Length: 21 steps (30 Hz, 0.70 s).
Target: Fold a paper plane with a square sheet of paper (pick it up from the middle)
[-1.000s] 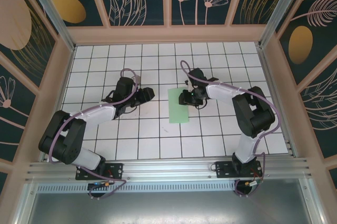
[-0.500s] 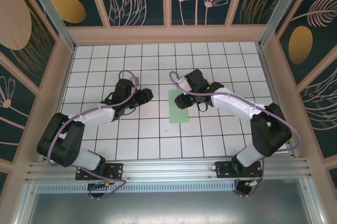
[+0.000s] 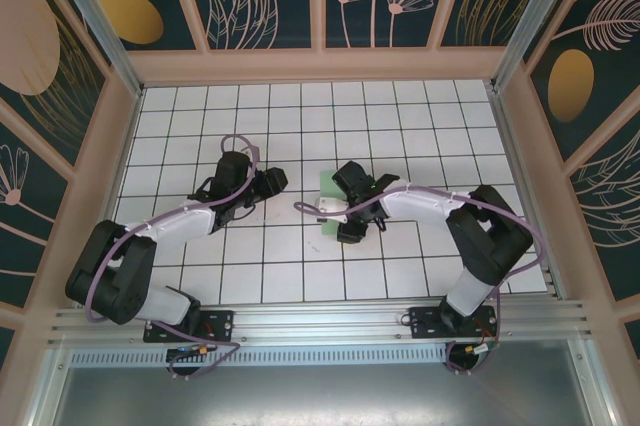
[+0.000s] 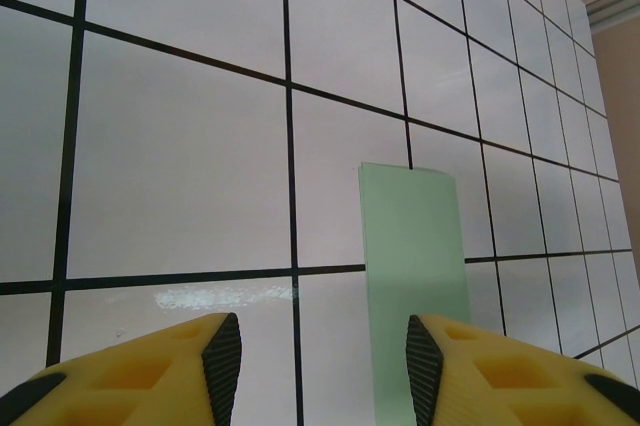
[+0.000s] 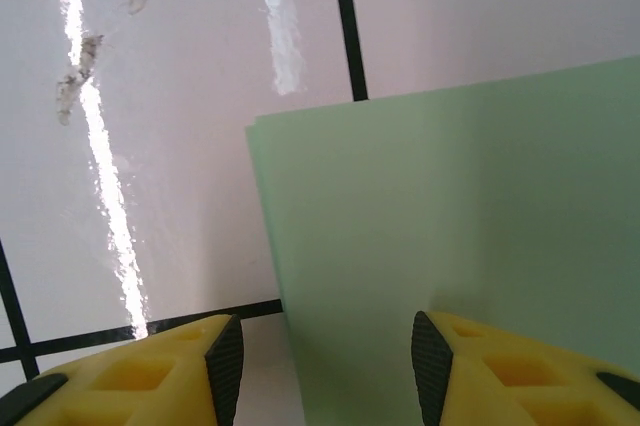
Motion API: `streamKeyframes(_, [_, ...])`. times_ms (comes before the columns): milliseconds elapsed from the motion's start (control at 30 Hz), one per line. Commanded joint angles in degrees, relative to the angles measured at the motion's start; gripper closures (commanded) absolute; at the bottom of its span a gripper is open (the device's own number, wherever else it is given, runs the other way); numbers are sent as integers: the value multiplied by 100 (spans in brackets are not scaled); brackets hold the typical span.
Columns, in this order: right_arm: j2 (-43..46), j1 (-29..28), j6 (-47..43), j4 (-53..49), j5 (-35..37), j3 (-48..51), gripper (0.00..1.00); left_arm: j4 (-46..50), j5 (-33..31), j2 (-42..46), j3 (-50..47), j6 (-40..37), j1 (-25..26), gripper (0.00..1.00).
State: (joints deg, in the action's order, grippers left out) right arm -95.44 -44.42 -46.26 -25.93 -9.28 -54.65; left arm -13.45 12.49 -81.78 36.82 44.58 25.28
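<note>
**Left arm** [image 3: 185, 215]: white shell links, black joint housings. A lilac left cable [image 3: 236, 139] loops along it.

**Right arm** [image 3: 420, 198]: same white-and-black build, with a lilac right cable [image 3: 305, 208].

**Left base** [image 3: 190, 326], **right base** [image 3: 450, 321]: flat black plates.

**Left gripper** [image 4: 315, 351]: two yellow fingers [image 4: 130, 376] with recessed cut-outs. Black pads [image 4: 224, 358] line the inner faces.

**Right gripper** [image 5: 320, 351]: identical in colour and shape.

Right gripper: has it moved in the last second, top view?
Yes. The right gripper came toward the near edge of the white tiled table, from the far half of the pale green paper sheet to its near end.
</note>
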Motion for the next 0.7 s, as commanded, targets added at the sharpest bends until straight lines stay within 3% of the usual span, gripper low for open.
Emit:
streamKeyframes(0, [-88, -74, -323, 84, -3, 82, 48, -2, -87, 74, -68, -129, -14, 50])
streamKeyframes(433, [-196, -288, -286, 169, 194, 74, 47, -33, -45, 45, -87, -124, -16, 49])
streamKeyframes(667, [-339, -286, -199, 587, 861, 188, 49, 21, -41, 81, -86, -133, -14, 49])
